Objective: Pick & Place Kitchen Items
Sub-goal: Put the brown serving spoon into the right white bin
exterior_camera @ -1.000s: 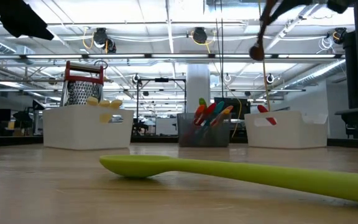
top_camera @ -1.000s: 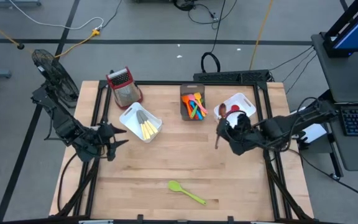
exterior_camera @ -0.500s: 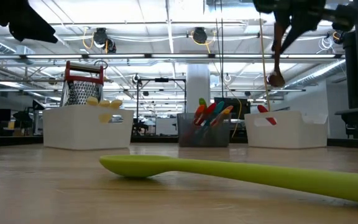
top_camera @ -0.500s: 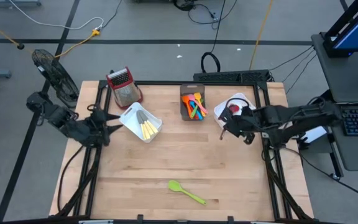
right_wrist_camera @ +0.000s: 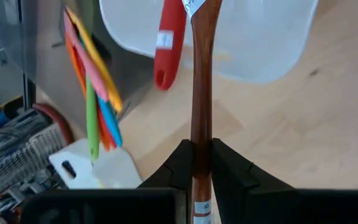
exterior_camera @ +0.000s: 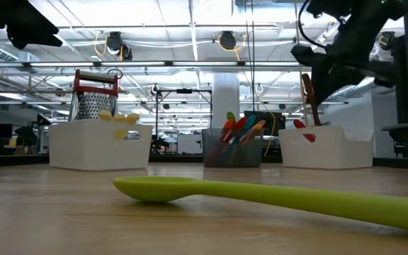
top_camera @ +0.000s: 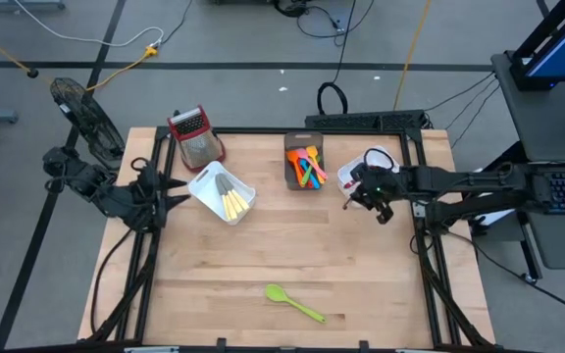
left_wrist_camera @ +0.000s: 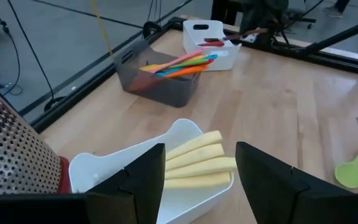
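Brown spoon [right_wrist_camera: 201,74] hung over the white bin [top_camera: 375,160], handle clamped in the right gripper [top_camera: 359,193] jaws. Left gripper [left_wrist_camera: 197,180] waited, jaws open, beside the knife bin [top_camera: 204,186]. Placing step: lower, then release. Green spoon [top_camera: 294,303] remained on the desk [top_camera: 263,245].

You have carried the right gripper [top_camera: 360,195] from open table beside the white plastic bin [top_camera: 388,161] up to its rim, the long brown wooden spoon [right_wrist_camera: 202,81] now tipped toward it; your left gripper [top_camera: 170,190] has drawn back beside the knife bin [top_camera: 204,183].
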